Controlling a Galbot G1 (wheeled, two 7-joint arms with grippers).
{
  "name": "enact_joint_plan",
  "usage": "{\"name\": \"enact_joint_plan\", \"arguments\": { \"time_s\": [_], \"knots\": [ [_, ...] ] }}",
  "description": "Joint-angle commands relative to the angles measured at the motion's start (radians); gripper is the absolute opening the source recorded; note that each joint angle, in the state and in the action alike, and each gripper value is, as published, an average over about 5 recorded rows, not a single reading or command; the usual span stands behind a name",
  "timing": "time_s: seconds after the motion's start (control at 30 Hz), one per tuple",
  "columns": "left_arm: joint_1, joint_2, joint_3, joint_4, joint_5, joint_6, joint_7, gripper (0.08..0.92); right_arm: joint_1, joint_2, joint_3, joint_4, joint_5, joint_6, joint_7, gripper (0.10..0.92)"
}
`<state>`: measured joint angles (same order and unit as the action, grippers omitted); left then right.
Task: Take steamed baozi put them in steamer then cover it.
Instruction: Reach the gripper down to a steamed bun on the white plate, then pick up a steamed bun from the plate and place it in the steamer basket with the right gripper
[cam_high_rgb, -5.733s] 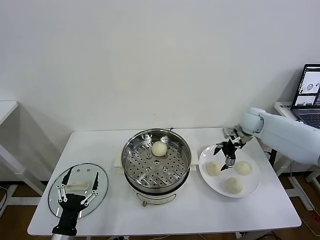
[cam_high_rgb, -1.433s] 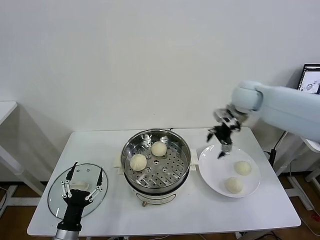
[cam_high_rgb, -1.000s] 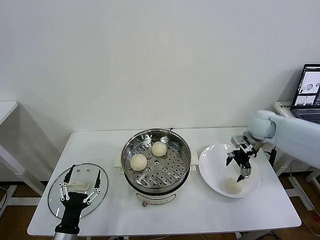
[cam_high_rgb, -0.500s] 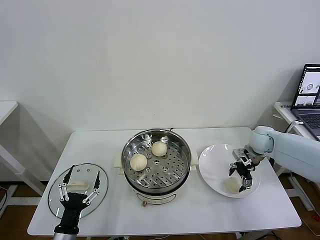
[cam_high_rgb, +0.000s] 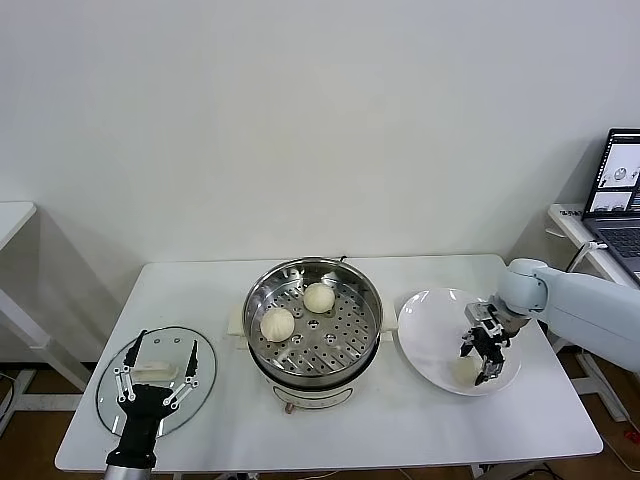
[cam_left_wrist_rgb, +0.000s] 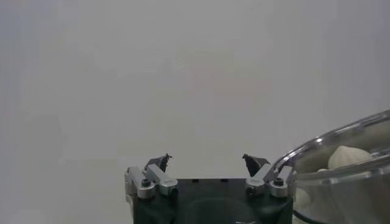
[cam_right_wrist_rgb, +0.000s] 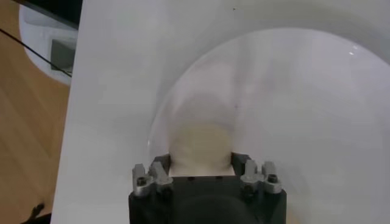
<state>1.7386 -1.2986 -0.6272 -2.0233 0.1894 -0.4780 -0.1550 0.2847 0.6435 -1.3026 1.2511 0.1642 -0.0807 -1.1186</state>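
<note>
In the head view, the right gripper (cam_high_rgb: 484, 352) is hiding one steamed baozi (cam_high_rgb: 466, 369) on the white plate (cam_high_rgb: 430, 340), while two are sitting in the steamer (cam_high_rgb: 314, 330). The left gripper (cam_high_rgb: 158, 377) is hovering, fingers spread, over the cover (cam_high_rgb: 113, 385) on the counter (cam_high_rgb: 400, 425). In the right wrist view, the fingers are closing around that baozi.

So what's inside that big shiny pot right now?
Two baozi sit on the perforated tray inside the steamer, one on its left side and one at its far centre. Whatever lies beneath the tray is hidden by it. The rest of the tray is bare.
</note>
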Motion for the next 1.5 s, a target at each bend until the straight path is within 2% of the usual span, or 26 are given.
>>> {"name": "enact_joint_plan", "arguments": {
  "time_s": [0.03,0.27,0.53,0.83,1.13,1.5],
  "knots": [
    [-0.002,0.002,0.002,-0.003,-0.001,-0.001,0.000,0.823,0.147,0.001,0.020,0.060,-0.006,0.052,-0.031,0.653],
    [-0.006,0.009,0.007,-0.009,-0.003,-0.001,0.000,0.823,0.447,0.088,-0.035,0.184,0.032,0.239,-0.071,0.640],
    [-0.004,0.009,0.011,-0.009,-0.002,-0.002,0.000,0.823,0.571,0.310,-0.042,0.292,-0.015,0.472,-0.052,0.642],
    [0.003,0.004,0.009,-0.015,-0.002,-0.006,0.000,0.823,0.472,0.474,-0.015,0.361,-0.168,0.611,-0.014,0.638],
    [0.005,0.007,0.001,-0.015,-0.003,-0.011,-0.001,0.823,0.348,0.523,-0.019,0.374,-0.321,0.708,0.008,0.639],
    [-0.001,0.007,0.007,-0.013,-0.005,-0.011,-0.003,0.823,0.262,0.571,-0.019,0.341,-0.390,0.739,0.011,0.645]
  ]
}}
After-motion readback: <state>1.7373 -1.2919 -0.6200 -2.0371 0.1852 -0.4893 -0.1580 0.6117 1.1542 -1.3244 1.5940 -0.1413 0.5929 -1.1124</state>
